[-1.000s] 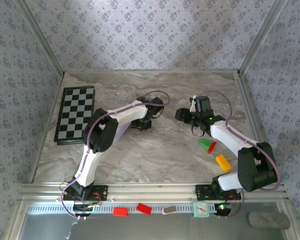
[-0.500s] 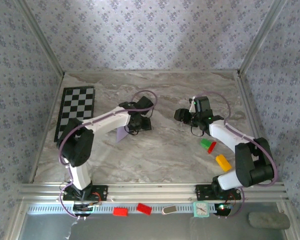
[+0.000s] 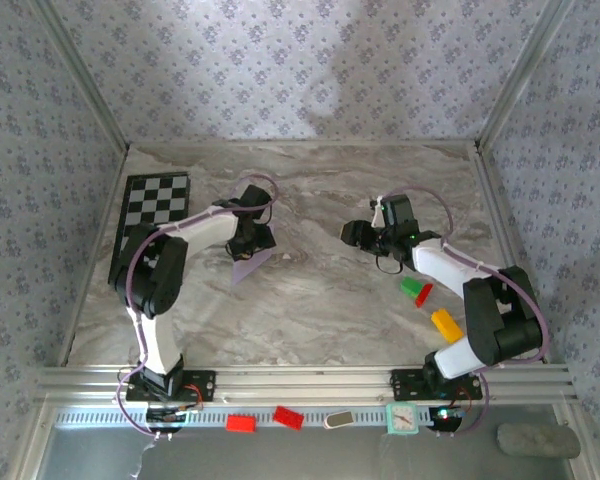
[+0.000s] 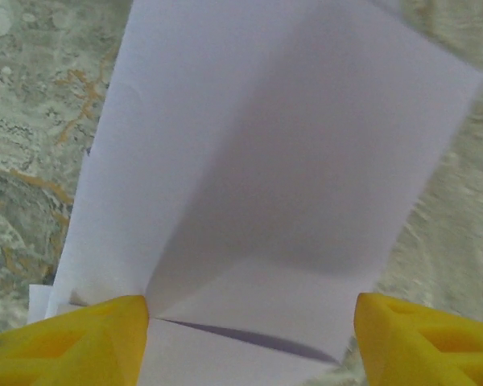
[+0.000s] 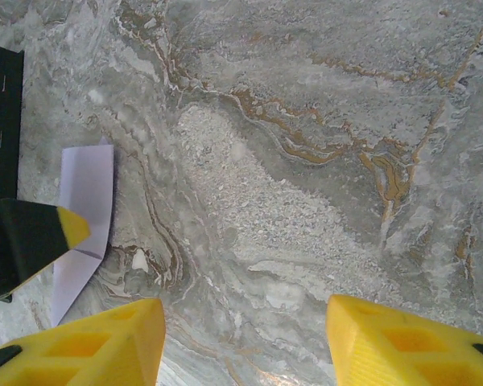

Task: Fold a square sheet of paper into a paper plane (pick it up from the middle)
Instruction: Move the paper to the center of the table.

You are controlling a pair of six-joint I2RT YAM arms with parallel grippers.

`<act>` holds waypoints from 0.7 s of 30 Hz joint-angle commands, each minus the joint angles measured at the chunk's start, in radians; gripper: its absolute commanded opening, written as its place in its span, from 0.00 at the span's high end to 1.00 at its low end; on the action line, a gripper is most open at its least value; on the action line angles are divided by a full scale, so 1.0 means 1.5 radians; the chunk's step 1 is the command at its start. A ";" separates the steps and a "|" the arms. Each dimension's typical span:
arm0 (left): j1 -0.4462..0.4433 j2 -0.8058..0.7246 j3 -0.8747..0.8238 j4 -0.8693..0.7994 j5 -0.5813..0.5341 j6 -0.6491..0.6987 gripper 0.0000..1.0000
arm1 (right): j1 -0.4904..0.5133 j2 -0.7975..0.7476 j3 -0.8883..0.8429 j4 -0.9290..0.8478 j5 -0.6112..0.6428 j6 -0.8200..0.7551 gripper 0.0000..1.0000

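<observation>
The pale lilac sheet of paper (image 3: 248, 266) lies on the marbled counter (image 3: 320, 300), left of centre and just right of the black-and-white checkerboard (image 3: 152, 215). The left end effector (image 3: 248, 245) sits right over it. In the left wrist view the sheet of paper (image 4: 266, 161) is partly folded, with a crease running up from its near edge and one layer lying over another. The left end effector (image 4: 249, 322) is released: its yellow fingers (image 4: 72, 342) stand wide apart at either side of the paper's near edge, pinching nothing. The right end effector (image 3: 352, 232) is well apart from the paper, to the right of centre. Its fingers (image 5: 402, 342) are also spread, with bare counter between them. A green-and-red block (image 3: 415, 290) and a yellow block (image 3: 446, 325) lie near the right arm.
</observation>
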 commanded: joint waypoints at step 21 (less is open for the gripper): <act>-0.137 0.014 -0.062 0.139 0.181 0.014 0.50 | 0.092 0.060 -0.005 -0.011 -0.028 0.196 0.51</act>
